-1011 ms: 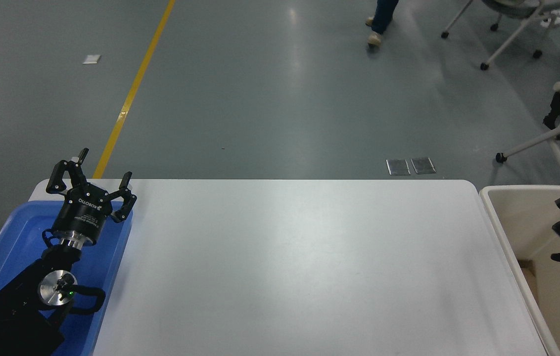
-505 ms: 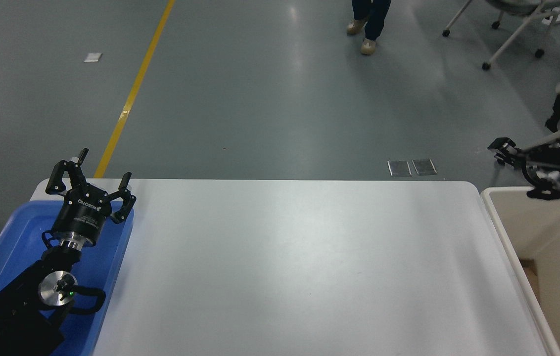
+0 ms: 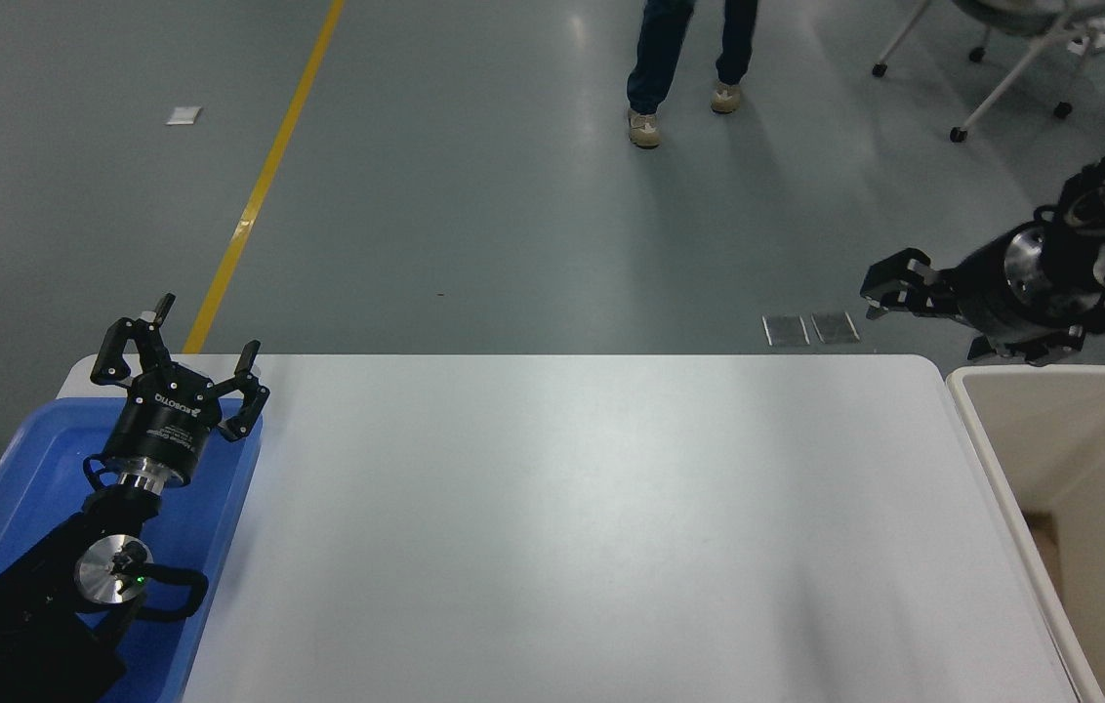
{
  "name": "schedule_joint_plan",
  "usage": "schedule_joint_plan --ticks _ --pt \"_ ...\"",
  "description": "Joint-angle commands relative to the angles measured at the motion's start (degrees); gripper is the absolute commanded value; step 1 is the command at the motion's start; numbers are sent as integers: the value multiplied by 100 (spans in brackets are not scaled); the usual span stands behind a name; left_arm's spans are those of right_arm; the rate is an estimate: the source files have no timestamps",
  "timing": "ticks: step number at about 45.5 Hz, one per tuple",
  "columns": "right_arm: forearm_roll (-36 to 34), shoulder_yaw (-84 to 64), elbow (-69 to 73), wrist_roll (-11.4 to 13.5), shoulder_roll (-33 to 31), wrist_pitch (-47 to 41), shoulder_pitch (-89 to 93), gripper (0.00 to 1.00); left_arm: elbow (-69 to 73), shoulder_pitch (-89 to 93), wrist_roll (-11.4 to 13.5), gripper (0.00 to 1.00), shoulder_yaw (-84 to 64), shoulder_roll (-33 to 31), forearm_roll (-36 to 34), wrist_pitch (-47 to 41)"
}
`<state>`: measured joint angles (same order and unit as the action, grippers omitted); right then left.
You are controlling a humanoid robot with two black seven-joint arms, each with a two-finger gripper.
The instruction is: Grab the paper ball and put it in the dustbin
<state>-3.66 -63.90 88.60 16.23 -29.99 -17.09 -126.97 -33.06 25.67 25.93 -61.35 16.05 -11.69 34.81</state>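
Observation:
The cream-beige dustbin [image 3: 995, 475] stands off the table's right end, partly cut off by the picture's edge. No paper ball shows on the table or in either gripper. A tan-brown patch [image 3: 1046, 549] lies on the bin's floor; I cannot tell what it is. My right gripper [image 3: 931, 320] hangs in the air over the bin's far left corner, pointing left, open and empty, a little blurred. My left gripper [image 3: 184, 363] is parked open over the blue tray at the lower left.
The white table [image 3: 572, 527] has a bare top. The shallow blue tray [image 3: 35, 459] lies under the left arm. A person's legs [image 3: 684, 59] stand on the floor beyond the table. Office chairs [image 3: 1011, 39] stand at the upper right.
My right gripper has risen out of the dustbin and swung up and left, over the bin's far corner. The person beyond the table has walked left and nearer. The left arm has not moved.

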Motion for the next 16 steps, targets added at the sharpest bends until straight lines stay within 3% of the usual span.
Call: schedule_joint_plan --ticks 1,16 --pt "-21 -62 571 3 2 -707 -812 100 1 0 0 98 0 4 0 0" --pt "-29 35 624 -6 45 -1156 -926 100 1 0 0 98 0 -5 0 0"
